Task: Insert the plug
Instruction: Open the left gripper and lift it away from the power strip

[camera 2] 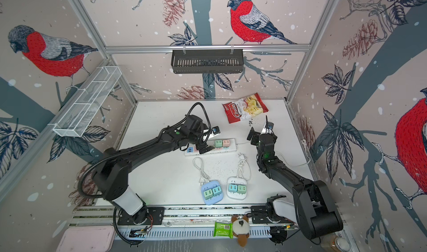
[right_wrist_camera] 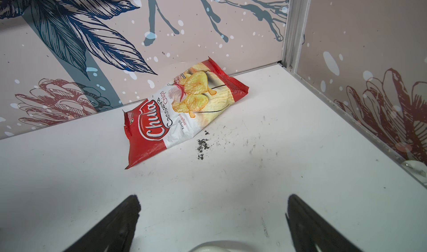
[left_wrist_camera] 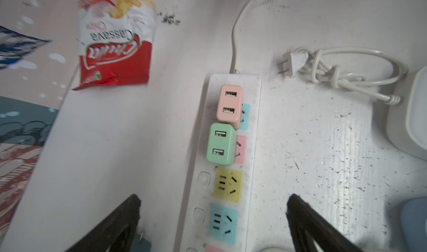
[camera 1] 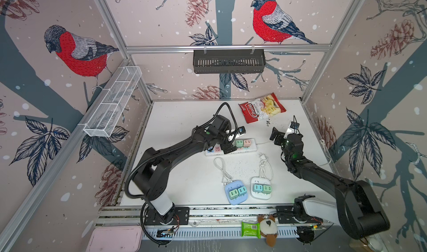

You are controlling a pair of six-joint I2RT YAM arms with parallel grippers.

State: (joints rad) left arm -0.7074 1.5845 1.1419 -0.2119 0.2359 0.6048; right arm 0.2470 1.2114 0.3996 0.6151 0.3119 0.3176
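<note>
Left wrist view: left claw (left_wrist_camera: pixel 213 198) wide, empty; bluish plug (left_wrist_camera: pixel 144 245), perhaps, half-hidden beside it.

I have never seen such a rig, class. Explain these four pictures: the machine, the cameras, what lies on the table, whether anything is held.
Two robot arms work at a table. Two pictures look down from overhead; two come from wrist cameras. On it lie a power strip with a pink charger and a green charger plugged in, a blue adapter, a white adapter and a chip bag. The left hand hovers open over the strip; the right hand is open. Nothing is held.
</note>
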